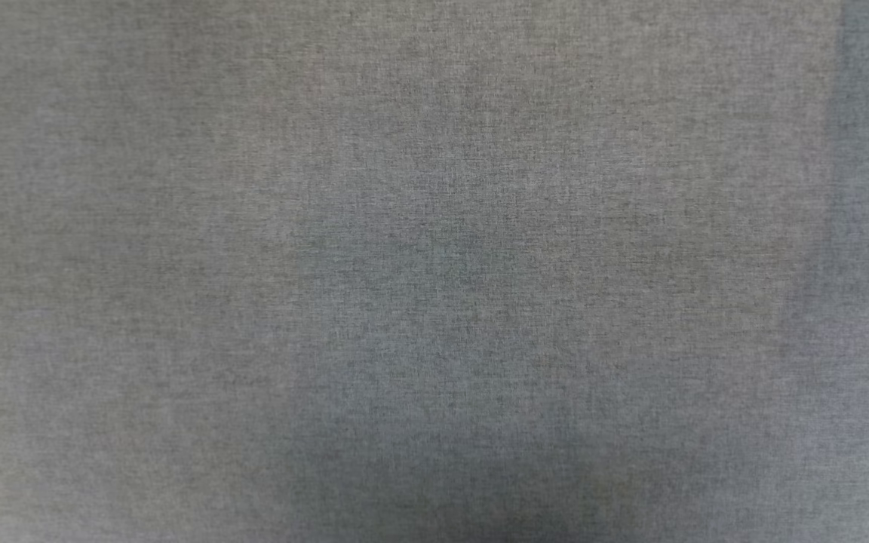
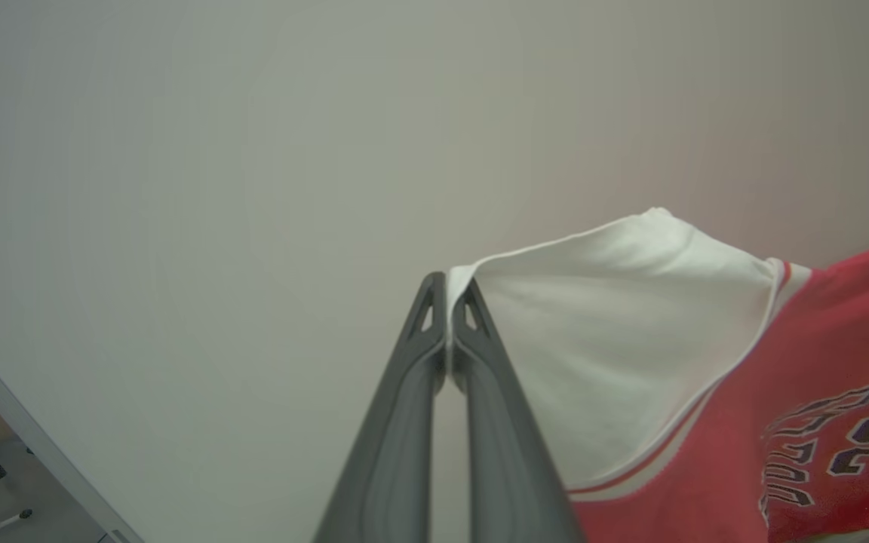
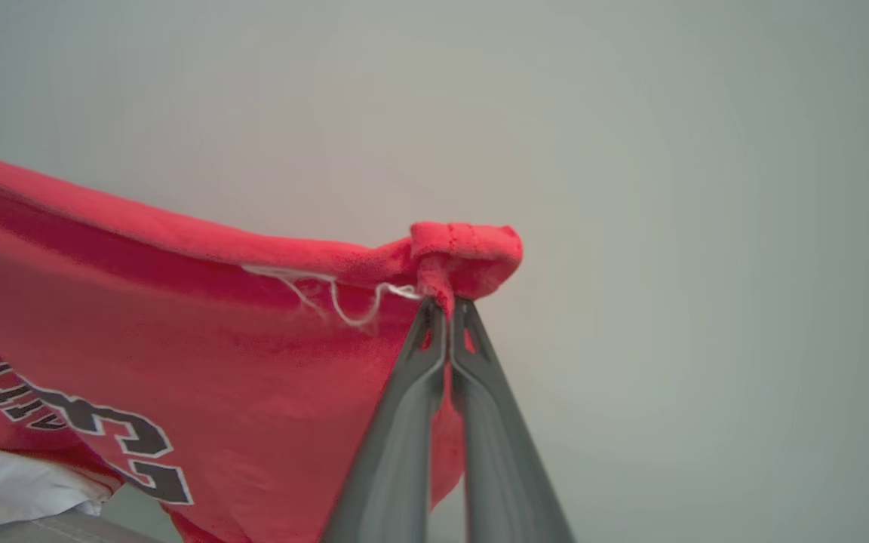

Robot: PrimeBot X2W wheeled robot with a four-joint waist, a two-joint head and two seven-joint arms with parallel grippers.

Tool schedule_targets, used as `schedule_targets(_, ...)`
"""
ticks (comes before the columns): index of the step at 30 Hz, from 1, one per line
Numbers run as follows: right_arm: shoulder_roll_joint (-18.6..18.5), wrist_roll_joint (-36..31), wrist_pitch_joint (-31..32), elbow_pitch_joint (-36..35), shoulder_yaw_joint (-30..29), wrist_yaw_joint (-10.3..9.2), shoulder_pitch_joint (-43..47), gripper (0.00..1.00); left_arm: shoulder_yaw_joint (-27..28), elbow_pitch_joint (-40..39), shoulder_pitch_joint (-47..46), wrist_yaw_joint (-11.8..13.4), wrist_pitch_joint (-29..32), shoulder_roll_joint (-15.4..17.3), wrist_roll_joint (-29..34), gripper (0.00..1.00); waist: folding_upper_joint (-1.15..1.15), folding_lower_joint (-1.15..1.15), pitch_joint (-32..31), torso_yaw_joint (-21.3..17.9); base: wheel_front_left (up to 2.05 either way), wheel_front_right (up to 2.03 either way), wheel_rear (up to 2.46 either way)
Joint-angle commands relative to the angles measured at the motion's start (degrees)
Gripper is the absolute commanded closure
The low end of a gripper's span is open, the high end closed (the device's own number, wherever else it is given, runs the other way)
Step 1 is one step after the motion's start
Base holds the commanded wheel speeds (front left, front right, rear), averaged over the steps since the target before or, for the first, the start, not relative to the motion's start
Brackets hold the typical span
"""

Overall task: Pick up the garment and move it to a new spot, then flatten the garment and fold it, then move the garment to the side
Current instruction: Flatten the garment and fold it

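Two claws, each clamped on the shirt point(image 2: 706, 452).

Left claw point(image 2: 449, 290): fingers pressed together on the edge of the white sleeve point(image 2: 615, 339) at the tips. The sleeve, then the red body, run off to its right and sag.

Right claw point(image 3: 446, 305): shut on a rolled red hem corner point(image 3: 465, 249) that bulges just past the tips. A loose thread point(image 3: 344, 305) hangs just to its left. The body drapes further left, with the print point(image 3: 102, 430) showing.

The shirt hangs slack between them; I cannot tell whether its low end touches anything.

Judged step: carrying to the new spot, flattening not yet begun. Next move calls for spreading the claws to take up the slack, then lowering evenly.

Beyond: plain grey, likely a wall point(image 1: 434, 271).
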Motion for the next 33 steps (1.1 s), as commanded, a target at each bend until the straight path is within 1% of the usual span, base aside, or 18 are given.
schedule_targets(1,-0.14,0.87,-0.69,0.04,0.69,-0.46,2.07,1.0,0.72,-1.07,3.86,0.17,-0.32,-0.82,-0.82,1.0,0.0,-0.01,-1.89,0.76,0.0,0.0,0.0)
schedule_targets(6,-0.68,2.66,-0.99,-1.2,4.59,-0.46,10.2,1.0,1.27,-3.74,16.66,0.05,-0.33,-3.75,-2.26,1.0,0.0,-0.01,-6.18,1.65,0.0,0.0,0.0)
schedule_targets(11,-1.97,5.44,-1.03,-4.92,6.37,-0.46,20.46,1.0,1.97,-6.54,29.35,-0.04,-0.33,-6.48,-3.53,1.0,0.0,-0.01,-11.45,2.64,0.0,0.0,0.0)
schedule_targets(15,-3.32,7.71,-1.04,-7.01,7.3,-0.46,29.61,1.0,1.67,-8.21,38.98,-0.12,-0.33,-8.01,-3.88,1.0,0.0,-0.01,-15.85,3.41,0.0,0.0,0.0)
schedule_targets(19,-4.46,9.8,-1.04,-8.08,8.81,-0.46,38.01,1.0,-0.1,-7.38,47.3,-0.21,-0.33,-9.08,-4.45,1.0,0.0,-0.01,-19.95,4.02,0.0,0.0,0.0)
schedule_targets(25,-5.33,14.41,-1.04,-7.74,10.09,-0.46,47.34,1.0,-3.25,-4.62,56.07,-0.33,-0.08,-9.29,-6.31,1.0,0.0,-0.01,-24.76,4.41,0.0,0.0,0.0)
schedule_targets(30,-5.77,19.1,-0.73,-6.99,12.2,-0.46,52.96,1.0,-4.91,-3.23,61.99,-0.39,0.31,-8.01,-8.87,1.0,0.0,-0.01,-28.18,4.79,0.0,0.0,0.0)
schedule_targets(33,-6.39,22.3,0.29,-6.87,13.53,-0.46,56.16,1.0,-7.48,-4.12,65.62,-0.41,1.21,-6.91,-10.36,1.0,0.0,-0.01,-30.15,5.2,0.0,0.0,0.0)
